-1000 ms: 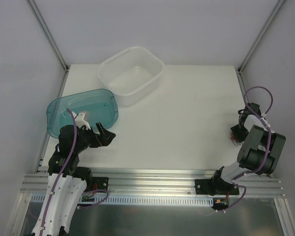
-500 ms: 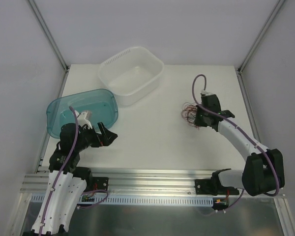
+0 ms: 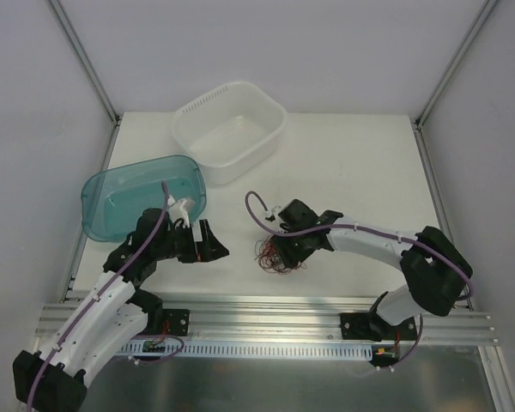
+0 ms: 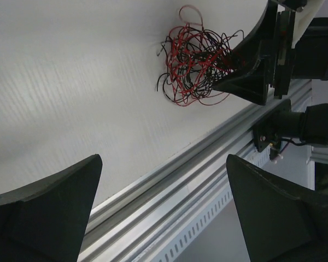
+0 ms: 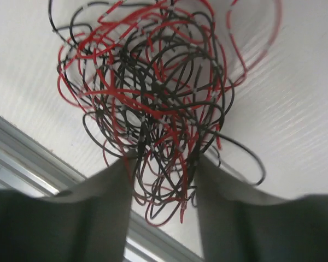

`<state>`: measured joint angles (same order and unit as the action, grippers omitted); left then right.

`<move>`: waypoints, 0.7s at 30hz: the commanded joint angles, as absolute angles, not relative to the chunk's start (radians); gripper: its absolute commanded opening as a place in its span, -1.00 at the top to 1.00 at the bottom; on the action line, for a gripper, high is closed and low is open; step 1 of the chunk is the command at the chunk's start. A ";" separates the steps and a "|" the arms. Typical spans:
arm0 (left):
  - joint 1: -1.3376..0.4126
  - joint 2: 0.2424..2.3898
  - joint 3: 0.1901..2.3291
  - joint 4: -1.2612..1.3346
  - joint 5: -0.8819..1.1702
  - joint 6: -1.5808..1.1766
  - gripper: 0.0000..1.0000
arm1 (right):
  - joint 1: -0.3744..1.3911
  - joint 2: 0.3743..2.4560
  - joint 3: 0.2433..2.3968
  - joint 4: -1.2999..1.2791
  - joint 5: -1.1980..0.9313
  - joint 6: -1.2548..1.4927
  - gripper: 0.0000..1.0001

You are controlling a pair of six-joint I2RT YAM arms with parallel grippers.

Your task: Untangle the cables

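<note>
- Just behind the front rail (image 3: 266, 313), about midway along it, on the white table (image 3: 352, 172): the cables (image 3: 275, 256), one small clump of hair-thin red and black wires, curled and looped through one another; a few loose loops stray from its edge.
- At the clump, on its right side: right gripper (image 3: 285, 251), tips reaching into the wires. In the right wrist view its fingers (image 5: 98, 218) stand part-way apart, with the clump's lower strands lying slack in the gap and the table showing through them. They are released, not clenched.
- Same distance behind the rail, well to the left of the clump: left gripper (image 3: 213, 245), spread wide and holding nothing, pointing at the clump across bare table.
- Farther back from the rail, at its left end: translucent teal tub (image 3: 112, 193), beside the left arm.
- Farthest from the rail, near the back edge of the table: white plastic basin (image 3: 240, 167), touching the teal tub's far corner.
</note>
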<state>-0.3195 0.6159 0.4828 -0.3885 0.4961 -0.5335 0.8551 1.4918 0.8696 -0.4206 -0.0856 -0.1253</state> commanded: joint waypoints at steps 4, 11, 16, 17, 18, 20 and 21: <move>-0.558 0.773 0.491 -0.201 0.298 -0.695 -0.98 | 0.885 1.338 0.884 -0.448 -0.066 -0.135 -0.44; -0.693 0.998 0.586 -0.080 0.155 -0.733 -0.97 | 0.893 0.993 0.827 -0.482 0.139 0.109 -0.83; -0.715 1.235 0.776 -0.069 0.178 -0.551 -0.78 | 0.897 0.855 0.738 -0.448 0.221 0.293 -0.79; -0.715 1.268 0.802 -0.068 0.186 -0.528 -0.74 | 0.900 0.830 0.714 -0.440 0.228 0.316 -0.78; -0.715 1.334 0.848 -0.067 0.210 -0.508 -0.69 | 0.905 0.821 0.703 -0.437 0.241 0.334 -0.78; -0.716 1.393 0.888 -0.069 0.241 -0.477 -0.58 | 0.910 0.795 0.686 -0.430 0.265 0.376 -0.77; -0.719 1.446 0.919 -0.068 0.262 -0.474 -0.48 | 0.911 0.790 0.669 -0.419 0.265 0.382 -0.76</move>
<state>-0.7082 1.3624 0.8452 -0.0956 0.2108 -0.5659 0.9009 0.8200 0.6903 -0.4496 0.2020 0.2695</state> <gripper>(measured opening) 0.772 0.885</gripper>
